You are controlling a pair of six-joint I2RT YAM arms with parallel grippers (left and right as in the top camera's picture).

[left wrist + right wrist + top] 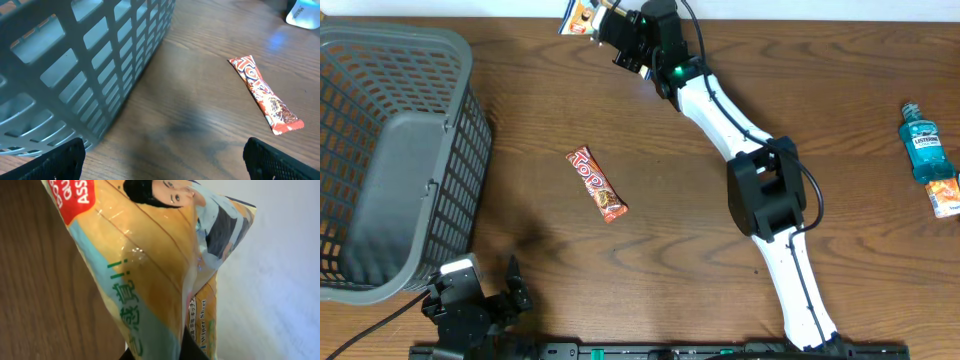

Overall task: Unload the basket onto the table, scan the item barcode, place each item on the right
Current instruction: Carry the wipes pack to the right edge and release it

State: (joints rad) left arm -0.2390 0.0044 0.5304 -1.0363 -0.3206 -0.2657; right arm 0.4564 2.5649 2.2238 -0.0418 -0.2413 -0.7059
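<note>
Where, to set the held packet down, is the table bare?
The brown wooden table is bare between the red candy bar wrapper and the white right arm, and between that arm and the blue mouthwash bottle. The grey mesh basket crowds the left.

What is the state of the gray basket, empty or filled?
Empty, as far as visible: from overhead, the gray basket shows only its bare floor, nothing lying inside.
</note>
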